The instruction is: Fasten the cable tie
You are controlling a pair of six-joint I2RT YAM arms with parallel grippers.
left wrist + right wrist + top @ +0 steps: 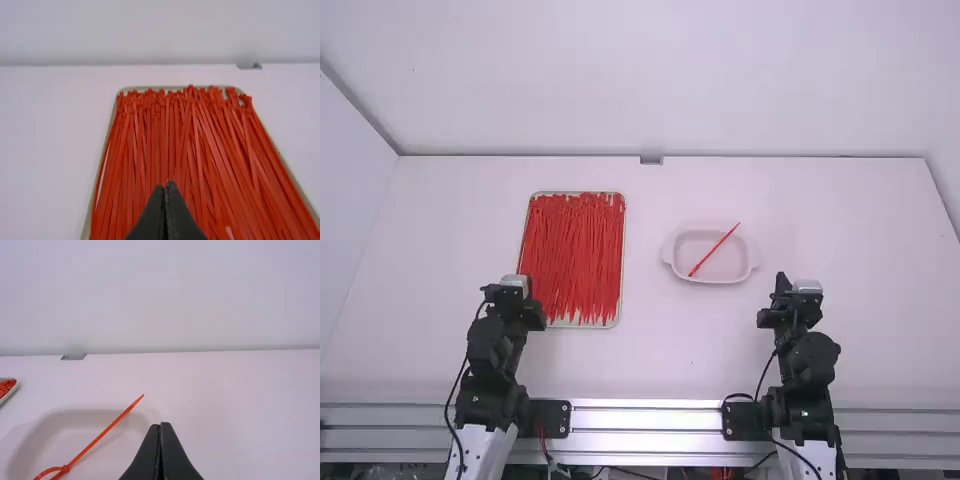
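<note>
Looking at it big to small: the white table has a beige tray on its left half, packed with a thick pile of red ties all lying lengthwise, heads bunched at the far end. Just right of that sits a white bowl, well apart from the tray. It's got one cable tie lying diagonally in it, tail poking over the far rim. From the right wrist view that one looks already fastened, with a small closed loop at its near end.

So my guess is we're at the start of a fresh round and nothing is picked up yet. Left gripper sits at the near end of the tray, fingers pressed together on nothing. Right gripper is the same, closed and empty, just short of the bowl.

Next up is probably opening the left fingers and teasing a single tie out of that dense stack, which looks fiddly.
</note>
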